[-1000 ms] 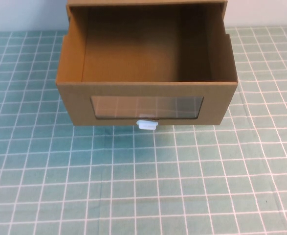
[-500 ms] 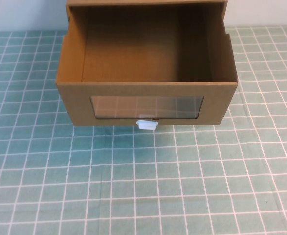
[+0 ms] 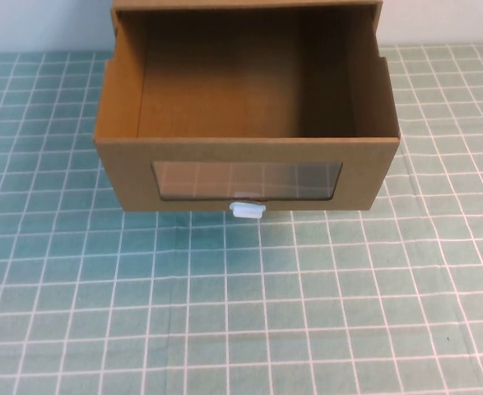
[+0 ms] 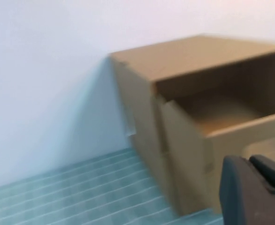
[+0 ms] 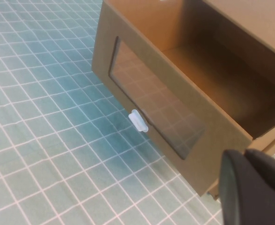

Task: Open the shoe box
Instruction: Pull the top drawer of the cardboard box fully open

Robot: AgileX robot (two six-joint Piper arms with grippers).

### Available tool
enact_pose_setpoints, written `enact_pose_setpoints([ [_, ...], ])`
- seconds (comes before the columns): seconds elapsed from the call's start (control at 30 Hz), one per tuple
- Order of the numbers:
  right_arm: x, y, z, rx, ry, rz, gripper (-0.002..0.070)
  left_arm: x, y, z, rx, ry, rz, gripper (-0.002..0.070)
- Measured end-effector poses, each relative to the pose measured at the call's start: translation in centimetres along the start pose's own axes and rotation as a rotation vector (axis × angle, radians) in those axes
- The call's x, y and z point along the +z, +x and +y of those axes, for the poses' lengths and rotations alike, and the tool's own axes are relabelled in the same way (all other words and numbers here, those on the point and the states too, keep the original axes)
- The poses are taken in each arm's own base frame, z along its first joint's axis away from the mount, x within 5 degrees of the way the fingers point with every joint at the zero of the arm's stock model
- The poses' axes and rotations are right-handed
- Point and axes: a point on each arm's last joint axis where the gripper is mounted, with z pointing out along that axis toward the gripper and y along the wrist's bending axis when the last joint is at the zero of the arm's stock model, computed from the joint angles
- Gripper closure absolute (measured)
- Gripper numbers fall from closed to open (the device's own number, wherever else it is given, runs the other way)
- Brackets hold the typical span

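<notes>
Cardboard made up the shoe box [image 3: 247,156], so you could guess it was light and a bit bendy, and easy to dent if squeezed hard. It sat at the far middle of the green checked mat [image 3: 225,313], up near the white wall [image 4: 43,70]. Its drawer [image 3: 225,90] stood pulled well out of the outer shell [image 4: 193,54] toward you, and it looked empty as far as you could see in.

The front had a clear window [image 3: 247,179]. It looked thin, so it was not a good place to push. Just under it stuck out a small white tab [image 3: 247,210], and that looked like the best thing to pinch. It was tiny and smooth, so it could slip. The job looked about done.

The left claw [image 4: 252,180] hung low by the box's left side, apart from it. Only a dark bit of it showed, and you could not tell if it was wide or narrow. The right claw [image 5: 249,183] hung near the drawer's front right corner, not touching it, closed tight and holding nothing. Neither claw showed from above.

The back of the shell was cut off at the top of the high view, so you could not see how much of the drawer was left inside.
</notes>
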Motion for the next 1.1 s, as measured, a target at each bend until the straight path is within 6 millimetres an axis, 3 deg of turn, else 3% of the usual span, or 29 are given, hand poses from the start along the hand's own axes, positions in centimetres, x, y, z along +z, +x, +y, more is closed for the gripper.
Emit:
enact_pose_setpoints([
  [0.27,0.0,0.0,0.0,0.000,0.000,0.000,0.0689,0.6,6.9,0.9,-0.012,-0.215,-0.008,0.0680],
  [0.4,0.0,0.0,0.0,0.000,0.000,0.000,0.0689,1.5,11.4,0.6,-0.054,-0.234,0.091,0.0680],
  [0.53,0.0,0.0,0.0,0.000,0.000,0.000,0.0689,1.8,14.6,0.2,-0.161,-0.228,0.192,0.0680],
  [0.7,0.0,0.0,0.0,-0.002,0.001,0.000,0.0689,1.5,16.1,-0.2,-0.226,-0.215,0.335,0.0680],
  [1.1,0.0,0.0,0.0,-0.003,0.002,0.000,0.0690,1.4,16.2,-0.3,-0.227,-0.214,0.354,0.0680],
])
